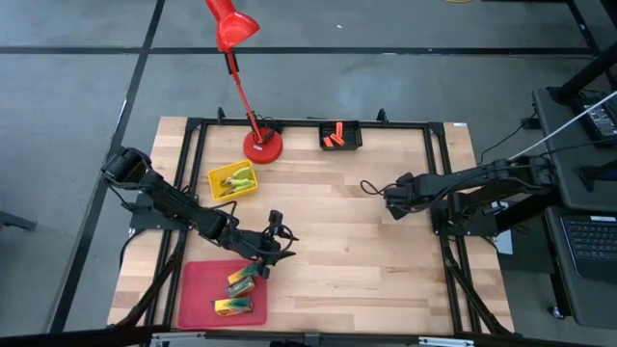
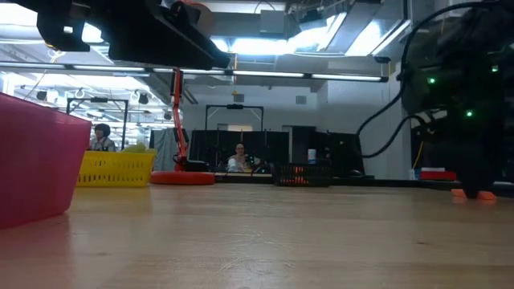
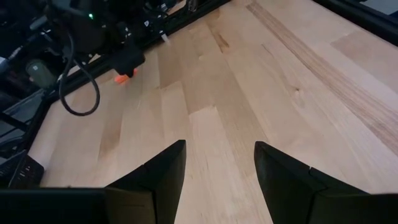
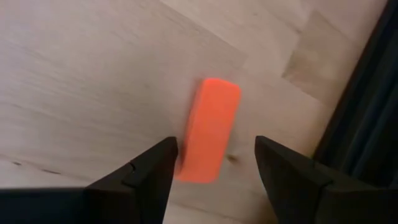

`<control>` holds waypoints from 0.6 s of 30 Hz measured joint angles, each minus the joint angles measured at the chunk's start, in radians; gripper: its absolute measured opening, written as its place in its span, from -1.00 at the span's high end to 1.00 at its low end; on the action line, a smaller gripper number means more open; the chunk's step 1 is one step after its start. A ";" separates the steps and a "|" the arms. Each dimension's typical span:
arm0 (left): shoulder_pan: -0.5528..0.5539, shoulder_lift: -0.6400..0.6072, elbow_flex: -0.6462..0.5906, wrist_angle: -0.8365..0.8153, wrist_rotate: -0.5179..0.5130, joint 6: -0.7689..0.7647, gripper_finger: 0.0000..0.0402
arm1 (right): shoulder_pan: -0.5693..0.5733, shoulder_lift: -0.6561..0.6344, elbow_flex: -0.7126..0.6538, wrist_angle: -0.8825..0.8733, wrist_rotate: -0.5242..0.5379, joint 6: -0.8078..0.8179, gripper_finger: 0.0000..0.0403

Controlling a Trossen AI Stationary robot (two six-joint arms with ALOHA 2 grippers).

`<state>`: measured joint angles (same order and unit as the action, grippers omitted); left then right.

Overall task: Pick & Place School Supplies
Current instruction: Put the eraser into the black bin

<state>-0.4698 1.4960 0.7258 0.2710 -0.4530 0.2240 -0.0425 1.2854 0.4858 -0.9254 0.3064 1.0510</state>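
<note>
Landmark: red lamp base (image 1: pixel 262 146) at the back of the table (image 1: pixel 386 289).

Left of the base and toward the front: red tray (image 1: pixel 198 289) with three green-and-yellow flat boxes (image 1: pixel 241 280). Left gripper (image 1: pixel 275 241) hovers just off that tray's inner edge, fingers spread, nothing between them in its wrist view, only bare wood.

Just left-front of the base: yellow tray (image 1: pixel 218 179) holding yellow-green handled tools (image 1: pixel 238 178).

Right of the base, at the back edge: black tray (image 1: pixel 340 135) with a few orange pieces (image 1: pixel 334 137) inside.

Far right of the base, mid-depth: right gripper (image 1: pixel 393 202), fingers spread and straddling one orange piece (image 4: pixel 208 127) that lies flat on the wood. Near-side finger (image 4: pixel 152 171) looks close to its edge, the other finger stands clear; not clamped.

Handling guess: the piece looks like a small eraser-type block, so light, slightly soft, grippy rather than slick, not fragile. Best hold is probably across the short width near mid-length so it doesn't pivot. Lying flat, it leaves little height to grab, so the fingers likely need to go right down to the wood.
</note>
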 joint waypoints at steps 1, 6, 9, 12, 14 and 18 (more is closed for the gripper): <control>0.000 0.000 0.000 0.001 0.000 0.006 0.07 | -0.009 -0.002 -0.009 0.010 -0.001 -0.005 -0.13; 0.000 0.000 0.000 0.003 0.001 0.006 0.07 | -0.029 -0.003 -0.016 0.036 -0.004 -0.024 -0.11; 0.000 0.000 0.000 0.004 0.001 0.000 0.07 | -0.033 -0.003 -0.017 0.056 -0.012 -0.038 0.02; -0.001 0.000 0.000 0.006 0.002 -0.005 0.07 | -0.034 -0.002 -0.018 0.078 -0.025 -0.046 0.25; -0.002 0.000 0.000 0.005 0.002 -0.009 0.07 | -0.034 -0.002 -0.018 0.087 -0.035 -0.062 0.43; -0.003 0.000 0.000 0.005 0.002 -0.011 0.07 | -0.032 -0.002 -0.016 0.093 -0.041 -0.095 0.77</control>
<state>-0.4725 1.4960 0.7258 0.2764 -0.4511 0.2131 -0.0740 1.2835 0.4699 -0.8328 0.2653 0.9559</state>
